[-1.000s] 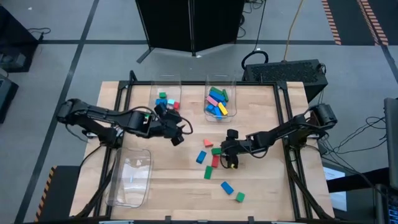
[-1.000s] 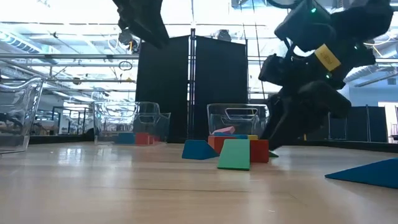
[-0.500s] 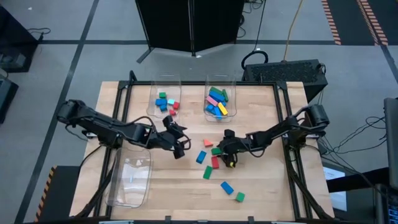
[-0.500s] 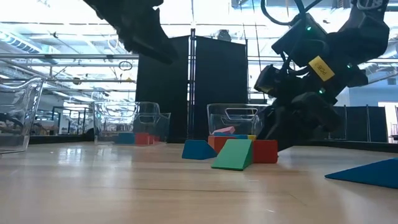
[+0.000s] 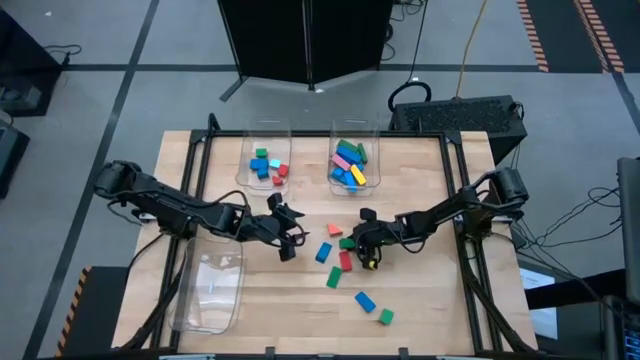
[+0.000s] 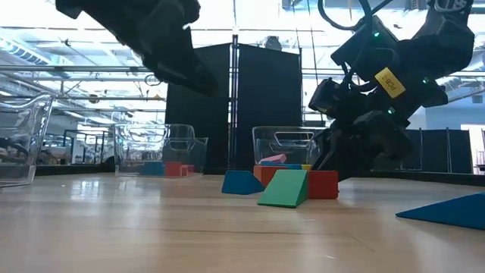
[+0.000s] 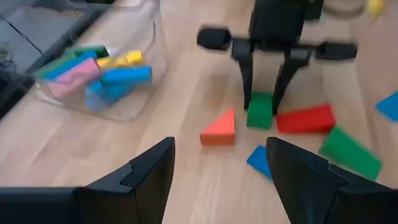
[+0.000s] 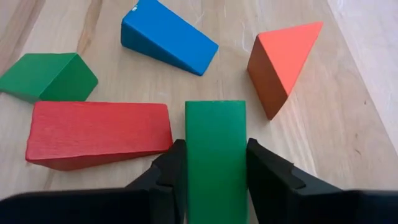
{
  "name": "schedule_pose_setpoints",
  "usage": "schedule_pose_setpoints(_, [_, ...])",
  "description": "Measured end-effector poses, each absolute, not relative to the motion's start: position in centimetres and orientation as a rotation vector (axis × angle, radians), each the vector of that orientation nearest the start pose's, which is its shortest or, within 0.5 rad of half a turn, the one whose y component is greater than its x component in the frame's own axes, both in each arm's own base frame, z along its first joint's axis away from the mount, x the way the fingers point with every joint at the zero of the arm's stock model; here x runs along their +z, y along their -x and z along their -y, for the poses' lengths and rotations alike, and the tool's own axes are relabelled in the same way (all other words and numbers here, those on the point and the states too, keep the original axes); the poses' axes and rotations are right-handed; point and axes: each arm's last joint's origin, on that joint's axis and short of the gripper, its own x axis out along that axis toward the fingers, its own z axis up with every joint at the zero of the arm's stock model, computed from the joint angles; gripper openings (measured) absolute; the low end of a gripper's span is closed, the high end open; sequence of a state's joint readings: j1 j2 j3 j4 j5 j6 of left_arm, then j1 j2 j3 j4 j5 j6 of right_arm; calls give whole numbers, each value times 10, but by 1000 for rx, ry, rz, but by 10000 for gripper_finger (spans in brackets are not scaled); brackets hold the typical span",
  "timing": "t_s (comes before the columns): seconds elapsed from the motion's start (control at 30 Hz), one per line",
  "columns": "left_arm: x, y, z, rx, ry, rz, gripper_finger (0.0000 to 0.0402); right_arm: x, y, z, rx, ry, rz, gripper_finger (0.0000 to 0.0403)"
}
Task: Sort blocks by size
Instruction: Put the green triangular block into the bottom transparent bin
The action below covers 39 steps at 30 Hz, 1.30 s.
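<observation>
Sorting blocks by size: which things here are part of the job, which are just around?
Part of the job:
- green block between the right gripper fingers
- red block, blue block, orange block beside it
- blocks already in the far bin
- left gripper, open, hovering nearby

Just around:
- empty clear bin
- black case behind the table

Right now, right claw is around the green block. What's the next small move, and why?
Probably lift straight up a little. In the right wrist view the right claw has a finger on each side of the green block, which looks gripped. The red block lies close beside it, so a vertical lift should clear it without dragging. The left claw is open and hangs apart, out of the way.
</observation>
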State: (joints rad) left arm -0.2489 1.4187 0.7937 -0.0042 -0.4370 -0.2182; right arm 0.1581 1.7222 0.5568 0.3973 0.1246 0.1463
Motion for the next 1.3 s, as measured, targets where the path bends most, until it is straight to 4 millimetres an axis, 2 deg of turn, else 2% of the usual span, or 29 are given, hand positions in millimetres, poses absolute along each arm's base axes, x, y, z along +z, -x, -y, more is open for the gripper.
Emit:
schedule_pose_setpoints(0.13, [201,-293,69,170,-110,-589,253,103,-277,-43,-22,-52,-731,116])
schedule_pose_setpoints(0.3, [184,-306,86,56,-369,-544,253,121,-279,-49,38,-81,-634,126])
schedule_pose_setpoints(0.5, [177,-317,101,-41,-695,-435,253,135,-283,-57,194,-163,-528,122])
schedule_pose_setpoints(0.6, [176,-322,107,-71,-787,-410,253,140,-285,-59,249,-200,-480,122])
schedule_pose_setpoints(0.77, [178,-330,112,-82,-812,-398,253,148,-288,-62,314,-226,-399,122])
schedule_pose_setpoints(1.03, [180,-341,118,-132,-805,-381,257,150,-288,-63,347,-271,-387,123])
schedule_pose_setpoints(1.3, [183,-345,120,-153,-786,-325,318,155,-291,-61,323,-290,-335,123])
